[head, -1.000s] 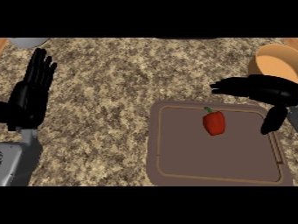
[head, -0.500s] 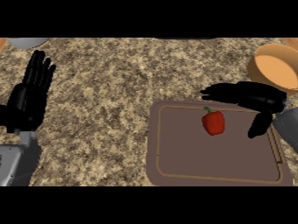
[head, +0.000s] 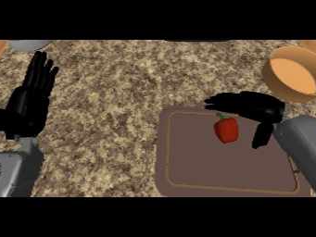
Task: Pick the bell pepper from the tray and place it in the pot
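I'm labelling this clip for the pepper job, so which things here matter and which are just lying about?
Part of the job:
bell pepper
tray
pot
right hand, open, above the pepper

Not part of it:
left hand, resting open at left
grey object at top left edge

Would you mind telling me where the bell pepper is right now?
In the head view the bell pepper lies on the brown tray at the right, near its far edge, just under the right robot hand.
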You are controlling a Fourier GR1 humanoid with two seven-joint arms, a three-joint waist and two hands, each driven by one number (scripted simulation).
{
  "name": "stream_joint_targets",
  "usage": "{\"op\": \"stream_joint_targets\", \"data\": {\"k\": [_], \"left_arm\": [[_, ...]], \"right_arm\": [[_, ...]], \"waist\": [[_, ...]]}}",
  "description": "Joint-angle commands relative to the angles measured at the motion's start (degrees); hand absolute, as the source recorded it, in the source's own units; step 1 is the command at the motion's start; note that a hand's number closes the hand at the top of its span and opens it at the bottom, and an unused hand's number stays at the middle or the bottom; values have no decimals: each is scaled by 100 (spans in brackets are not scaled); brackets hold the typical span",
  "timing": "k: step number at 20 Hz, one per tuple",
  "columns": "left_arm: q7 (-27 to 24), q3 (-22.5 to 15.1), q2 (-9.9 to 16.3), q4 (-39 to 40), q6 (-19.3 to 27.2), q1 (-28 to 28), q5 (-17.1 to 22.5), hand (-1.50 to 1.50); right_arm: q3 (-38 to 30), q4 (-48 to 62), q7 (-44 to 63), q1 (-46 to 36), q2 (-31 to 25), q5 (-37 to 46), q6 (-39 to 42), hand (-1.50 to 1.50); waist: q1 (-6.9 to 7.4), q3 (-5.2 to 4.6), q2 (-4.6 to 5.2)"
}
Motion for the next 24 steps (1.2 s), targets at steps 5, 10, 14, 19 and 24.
{"op": "stream_joint_targets", "data": {"k": [5, 10, 14, 19, 24], "left_arm": [[10, 403, 165, 109, -387, 21, 218, 0], [-123, 242, -150, 221, -186, -13, -52, 0], [480, 236, 22, -102, -122, -340, -33, 0], [14, 33, -283, -20, 19, 0, -327, 0], [305, 328, 44, -217, -294, 48, -19, 0]], "right_arm": [[-44, 468, -254, 20, 634, 579, -208, -150], [-298, 1308, -651, -155, 805, 894, -479, -150], [17, 922, -1077, -324, 996, 1027, -560, 150], [92, 698, -959, 210, 1294, 1232, -1069, 150], [-97, 559, -1068, 444, 1078, 1348, -1248, 150]], "waist": [[0, -1, 1], [13, 1, 10], [20, 3, 2], [-4, 2, -8], [3, 2, -13]]}}
